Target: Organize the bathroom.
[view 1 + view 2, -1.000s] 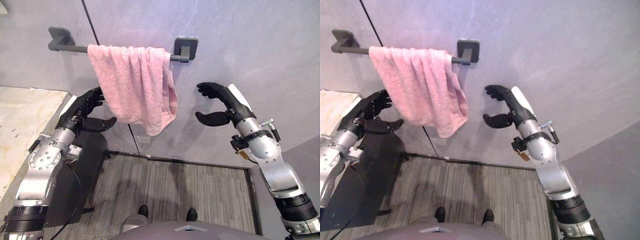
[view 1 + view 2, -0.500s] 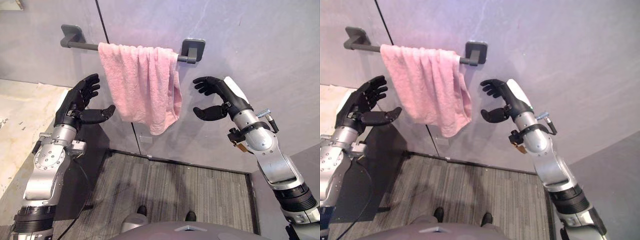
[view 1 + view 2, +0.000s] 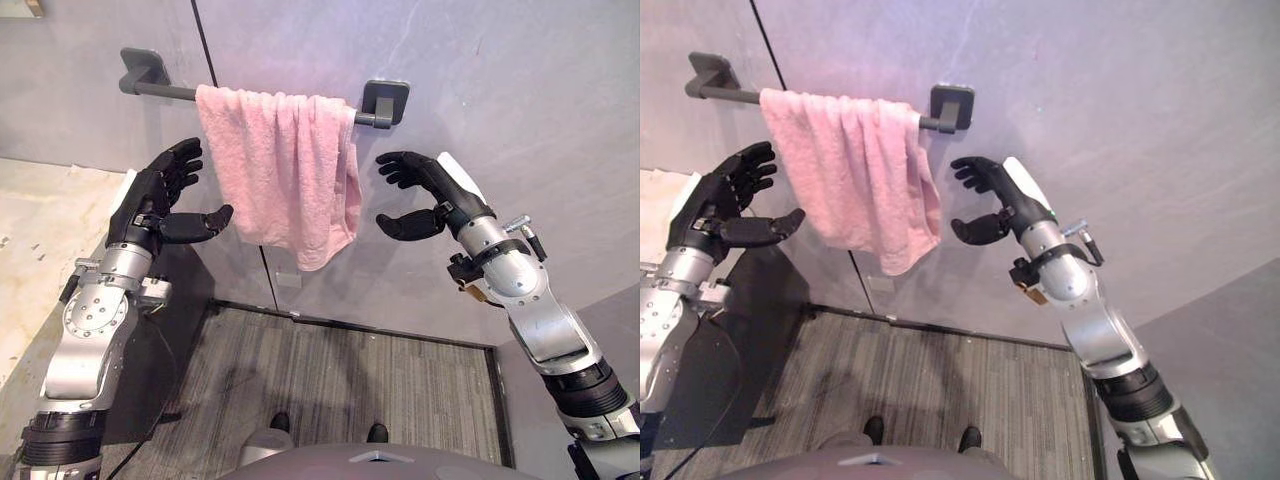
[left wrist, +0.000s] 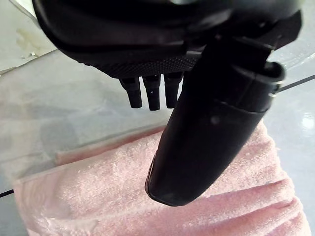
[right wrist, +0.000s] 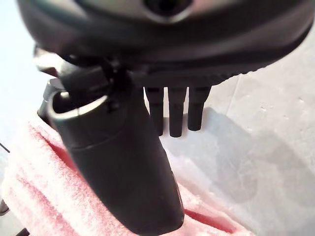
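We hold our left hand (image 3: 150, 205) and right hand (image 3: 425, 195) wide open, flanking the bunched pink terry towel (image 3: 285, 170); tugging unevenly could drag it off the dark grey wall rail (image 3: 160, 90).

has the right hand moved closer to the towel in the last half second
Yes. The right hand has shifted left toward the pink towel, judged against the bar's right bracket, which stayed put. It remains open, not touching.

Head stereo pair looked down from above, facing wall; both eyes shared pink towel (image 3: 290, 170) on towel bar (image 3: 160, 90). Each wrist camera sat very close behind own hand, facing same towel.
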You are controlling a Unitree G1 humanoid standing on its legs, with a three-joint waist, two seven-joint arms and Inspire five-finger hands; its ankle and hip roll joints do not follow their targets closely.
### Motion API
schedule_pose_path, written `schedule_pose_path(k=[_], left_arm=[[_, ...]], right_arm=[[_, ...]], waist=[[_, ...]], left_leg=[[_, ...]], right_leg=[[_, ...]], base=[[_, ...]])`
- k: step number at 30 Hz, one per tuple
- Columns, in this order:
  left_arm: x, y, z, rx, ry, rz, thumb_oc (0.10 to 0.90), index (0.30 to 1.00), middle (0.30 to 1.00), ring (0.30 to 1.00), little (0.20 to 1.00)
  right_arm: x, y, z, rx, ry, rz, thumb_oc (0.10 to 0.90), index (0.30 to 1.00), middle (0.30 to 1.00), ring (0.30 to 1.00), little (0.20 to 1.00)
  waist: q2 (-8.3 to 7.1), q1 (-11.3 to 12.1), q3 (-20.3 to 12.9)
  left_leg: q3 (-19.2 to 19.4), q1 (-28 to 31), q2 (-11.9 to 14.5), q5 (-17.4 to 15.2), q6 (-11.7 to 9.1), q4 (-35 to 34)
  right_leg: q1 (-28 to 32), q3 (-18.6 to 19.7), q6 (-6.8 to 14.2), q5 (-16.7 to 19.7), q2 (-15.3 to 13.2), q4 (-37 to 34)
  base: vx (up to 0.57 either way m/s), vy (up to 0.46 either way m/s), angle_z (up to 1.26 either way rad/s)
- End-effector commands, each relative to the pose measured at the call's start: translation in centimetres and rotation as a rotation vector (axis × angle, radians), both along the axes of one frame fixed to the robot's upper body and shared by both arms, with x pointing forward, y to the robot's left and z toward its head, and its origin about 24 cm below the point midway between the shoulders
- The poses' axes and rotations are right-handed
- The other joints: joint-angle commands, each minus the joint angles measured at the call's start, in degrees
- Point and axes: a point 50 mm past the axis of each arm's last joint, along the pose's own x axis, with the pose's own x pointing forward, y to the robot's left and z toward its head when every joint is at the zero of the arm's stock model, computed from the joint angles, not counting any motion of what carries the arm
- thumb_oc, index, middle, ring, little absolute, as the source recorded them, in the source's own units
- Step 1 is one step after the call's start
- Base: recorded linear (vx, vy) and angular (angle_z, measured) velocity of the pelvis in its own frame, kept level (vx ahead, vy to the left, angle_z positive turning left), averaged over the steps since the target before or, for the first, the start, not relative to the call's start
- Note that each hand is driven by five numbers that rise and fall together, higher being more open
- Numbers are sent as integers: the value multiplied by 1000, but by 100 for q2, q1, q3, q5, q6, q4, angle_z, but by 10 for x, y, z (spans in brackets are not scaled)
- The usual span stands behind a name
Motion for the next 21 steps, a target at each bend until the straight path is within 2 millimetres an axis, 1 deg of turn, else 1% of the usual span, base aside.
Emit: schedule_pose_path(k=[1, 2, 4, 5, 6, 7, 10, 15, 21], left_arm=[[13, 1, 48, 132, -219, -13, 800, 900, 900, 900, 900], [13, 2, 47, 133, -218, -11, 800, 900, 900, 900, 900], [15, 5, 44, 130, -208, 9, 800, 900, 900, 900, 900], [15, 5, 44, 130, -208, 9, 800, 900, 900, 900, 900], [17, 6, 43, 122, -208, 19, 800, 900, 900, 900, 900], [18, 6, 41, 118, -207, 20, 800, 900, 900, 900, 900], [21, 4, 38, 126, -197, 14, 800, 900, 900, 900, 900], [24, 4, 35, 150, -184, -7, 800, 900, 900, 900, 900], [30, 6, 34, 187, -171, -29, 800, 900, 900, 900, 900]], right_arm=[[5, 10, 45, 54, -182, 35, 800, 900, 900, 900, 900], [6, 10, 43, 60, -170, 32, 800, 900, 900, 900, 900], [12, 10, 26, 100, -88, 25, 800, 900, 900, 900, 900], [12, 10, 26, 100, -88, 25, 800, 900, 900, 900, 900], [14, 10, 17, 117, -55, 22, 800, 900, 900, 900, 900], [16, 11, 10, 116, -48, 18, 800, 900, 900, 900, 900], [19, 13, -1, 120, -35, 13, 800, 900, 900, 900, 900], [19, 12, -9, 115, -33, 12, 800, 900, 900, 900, 900], [19, 8, -16, 106, -36, 9, 800, 900, 900, 900, 900]], waist=[[19, -3, -649], [20, -4, -650], [30, -13, -650], [30, -13, -650], [30, -14, -648], [33, -9, -646], [33, 1, -651], [47, -8, -676], [120, -77, -699]], left_leg=[[143, 38, 510, -297, -407, 177], [144, 40, 511, -295, -408, 174], [163, 49, 533, -278, -420, 156], [163, 49, 533, -278, -420, 156], [177, 56, 553, -267, -430, 148], [180, 53, 565, -260, -436, 153], [191, 49, 587, -244, -447, 149], [201, 50, 604, -209, -448, 110], [268, 58, 605, -193, -438, 90]], right_leg=[[140, 171, 290, -633, -135, 205], [143, 170, 288, -633, -133, 202], [163, 153, 268, -635, -118, 172], [163, 153, 268, -635, -118, 172], [180, 147, 255, -637, -105, 153], [188, 139, 247, -639, -101, 146], [215, 118, 232, -651, -92, 131], [227, 110, 228, -656, -86, 120], [232, 124, 241, -657, -100, 106]], base=[[0, 0, 0], [0, 0, 0], [0, 0, 0], [0, 0, 0], [0, 0, 0], [0, 0, 0], [0, 0, 0], [20, 2, 1], [0, 0, 0]])
